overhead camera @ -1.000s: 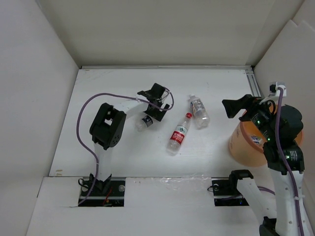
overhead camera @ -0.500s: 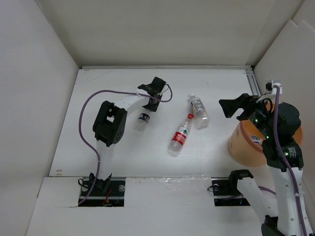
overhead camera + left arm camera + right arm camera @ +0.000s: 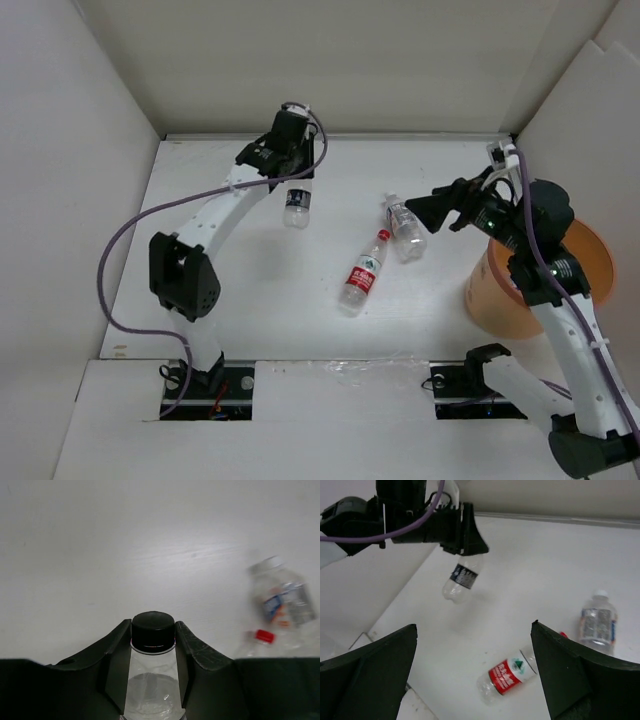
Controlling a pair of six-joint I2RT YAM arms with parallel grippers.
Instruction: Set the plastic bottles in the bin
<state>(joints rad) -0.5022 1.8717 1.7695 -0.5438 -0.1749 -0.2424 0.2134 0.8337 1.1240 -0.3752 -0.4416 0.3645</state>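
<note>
My left gripper (image 3: pixel 292 170) is shut on the neck of a clear bottle with a black cap (image 3: pixel 153 629) and a dark label (image 3: pixel 297 203). That bottle (image 3: pixel 462 578) hangs off the table near the back wall. A red-labelled bottle (image 3: pixel 365 272) and a pale-labelled bottle (image 3: pixel 404 226) lie on the table in the middle. My right gripper (image 3: pixel 418 212) hovers open just right of the pale one, with nothing between its fingers (image 3: pixel 372 672). The orange bin (image 3: pixel 492 292) stands at the right, partly behind the right arm.
White walls close in the table at the back and both sides. A purple cable (image 3: pixel 120 250) loops off the left arm. In the right wrist view the red-labelled bottle (image 3: pixel 512 672) and the pale one (image 3: pixel 598 622) lie below the open gripper (image 3: pixel 474 626).
My left gripper closed on the dark-labelled bottle and lifted it toward the back wall, the arm stretching out. The right gripper shifted left, away from the bin.
</note>
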